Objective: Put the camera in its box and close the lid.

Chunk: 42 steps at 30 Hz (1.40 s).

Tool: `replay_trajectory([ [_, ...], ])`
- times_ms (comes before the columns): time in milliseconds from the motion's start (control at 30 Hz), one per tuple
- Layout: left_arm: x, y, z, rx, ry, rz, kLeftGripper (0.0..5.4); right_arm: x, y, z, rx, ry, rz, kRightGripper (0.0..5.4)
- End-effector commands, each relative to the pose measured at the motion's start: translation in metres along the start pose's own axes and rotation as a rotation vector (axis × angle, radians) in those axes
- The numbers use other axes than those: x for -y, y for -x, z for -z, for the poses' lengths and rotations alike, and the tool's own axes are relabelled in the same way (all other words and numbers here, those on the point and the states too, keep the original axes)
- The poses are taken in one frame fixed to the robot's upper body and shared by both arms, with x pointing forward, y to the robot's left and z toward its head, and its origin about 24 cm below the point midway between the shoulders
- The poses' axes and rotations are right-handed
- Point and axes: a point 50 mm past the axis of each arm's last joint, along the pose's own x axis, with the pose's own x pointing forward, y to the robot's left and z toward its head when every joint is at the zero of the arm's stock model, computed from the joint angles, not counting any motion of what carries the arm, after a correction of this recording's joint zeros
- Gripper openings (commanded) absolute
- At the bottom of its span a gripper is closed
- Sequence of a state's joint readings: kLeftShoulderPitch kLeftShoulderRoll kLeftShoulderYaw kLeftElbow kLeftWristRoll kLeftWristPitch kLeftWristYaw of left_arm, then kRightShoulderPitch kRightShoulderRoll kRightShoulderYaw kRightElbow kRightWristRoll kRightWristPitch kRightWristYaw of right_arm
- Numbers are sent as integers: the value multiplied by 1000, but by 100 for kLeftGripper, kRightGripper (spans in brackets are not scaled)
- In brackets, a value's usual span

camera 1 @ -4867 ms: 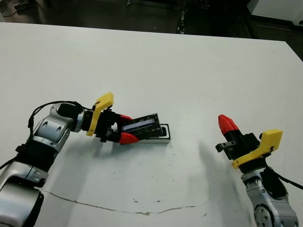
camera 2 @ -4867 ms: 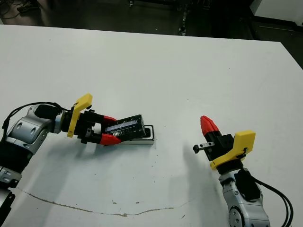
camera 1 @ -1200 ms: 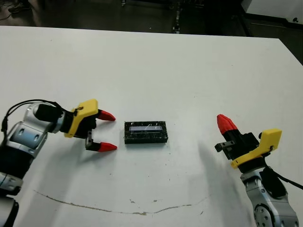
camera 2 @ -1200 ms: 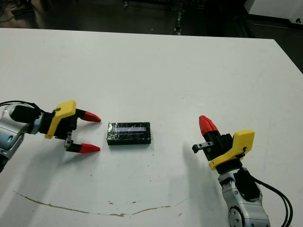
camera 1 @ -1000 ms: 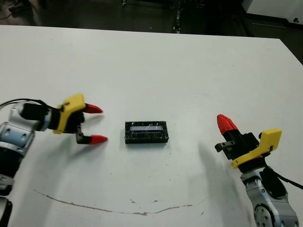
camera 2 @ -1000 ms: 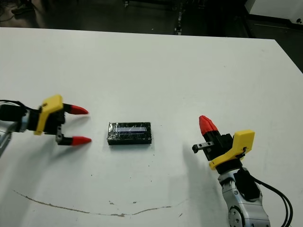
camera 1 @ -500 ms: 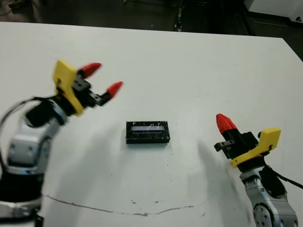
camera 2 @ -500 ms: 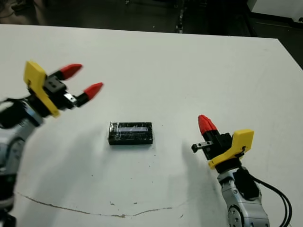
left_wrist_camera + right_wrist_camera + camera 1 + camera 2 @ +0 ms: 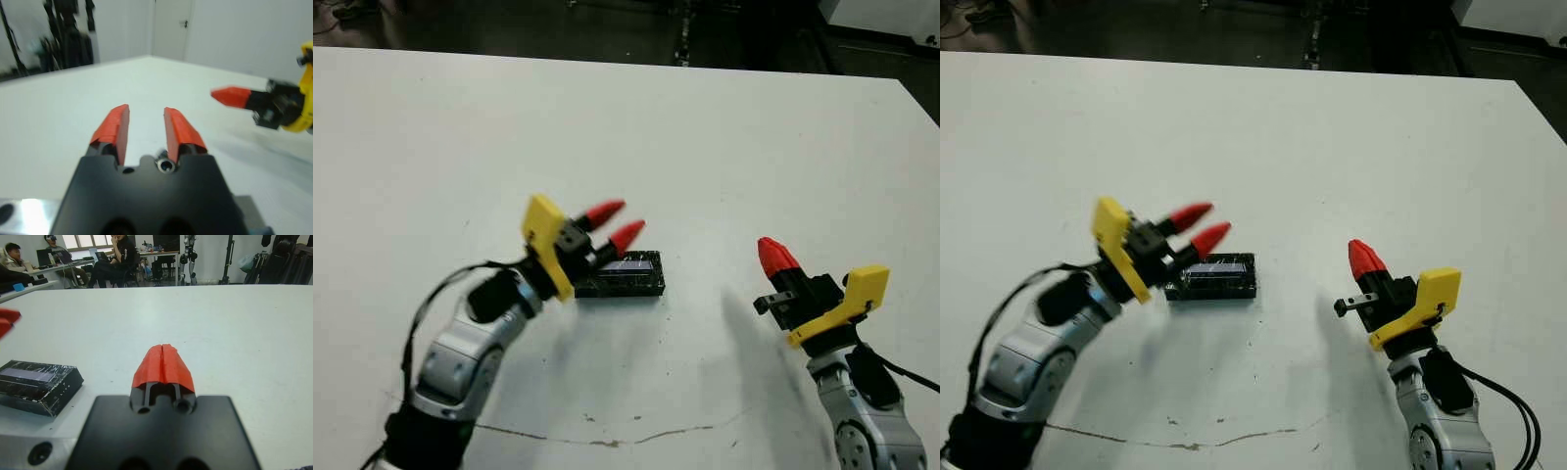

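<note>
Table scuff (image 9: 607, 439): a thin, wavering dark line runs across the nearest strip of the white table (image 9: 724, 147), with a few dark specks around it.
Right gripper (image 9: 163, 366): nearest on the robot's right, raised clear of the table, its two red wedge-shaped fingertips pressed together into a single point; a black body and a yellow plastic bracket sit behind them, with a metallic forearm below.
Left gripper (image 9: 616, 223): lifted above the table on the robot's left, its two red-tipped fingers parted by a narrow gap and holding nothing; the tips hang over the near-left end of the lid. A yellow bracket and black body back onto a silver arm with a looping black cable.
Lid (image 9: 1213, 276): a flat black rectangular slab with a glossy, crinkled foil-like skin and a pale reflective stripe along its top, lying level near the middle of the table between the two grippers, well apart from the right one.
Box and camera: neither shows; whether they lie beneath the lid cannot be told.
Table: smooth, matte white, with a straight far edge against a dark floor.
People (image 9: 115, 259): seated at desks beyond the table, seen from the right wrist.
</note>
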State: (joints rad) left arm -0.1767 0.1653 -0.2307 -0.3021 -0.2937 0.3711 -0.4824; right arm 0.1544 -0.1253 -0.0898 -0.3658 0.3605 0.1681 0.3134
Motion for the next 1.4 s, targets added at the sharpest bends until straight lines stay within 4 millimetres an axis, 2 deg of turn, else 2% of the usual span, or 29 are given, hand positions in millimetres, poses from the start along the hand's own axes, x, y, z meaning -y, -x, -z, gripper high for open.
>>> replay_trajectory([
  [33,3,-1,17,-83,12,-15,96,2,2,1,-5,5,17,0],
  [233,5,-2,31,-197,43,-42,2,2,2,2,-3,3,13,0],
  [467,7,-1,49,-318,143,-77,2,2,1,2,0,-13,2,0],
  [733,6,1,50,-342,245,-86,2,2,1,1,-3,-9,3,0],
  [867,8,5,43,-322,260,-77,2,1,1,0,-6,-7,5,0],
  [1067,3,18,13,-163,183,-89,2,1,1,-1,2,2,6,0],
  [1200,-11,30,-7,-21,146,-166,2,1,1,-1,2,4,8,0],
  [1400,-37,57,-29,187,-49,-390,2,3,0,-3,14,0,11,0],
])
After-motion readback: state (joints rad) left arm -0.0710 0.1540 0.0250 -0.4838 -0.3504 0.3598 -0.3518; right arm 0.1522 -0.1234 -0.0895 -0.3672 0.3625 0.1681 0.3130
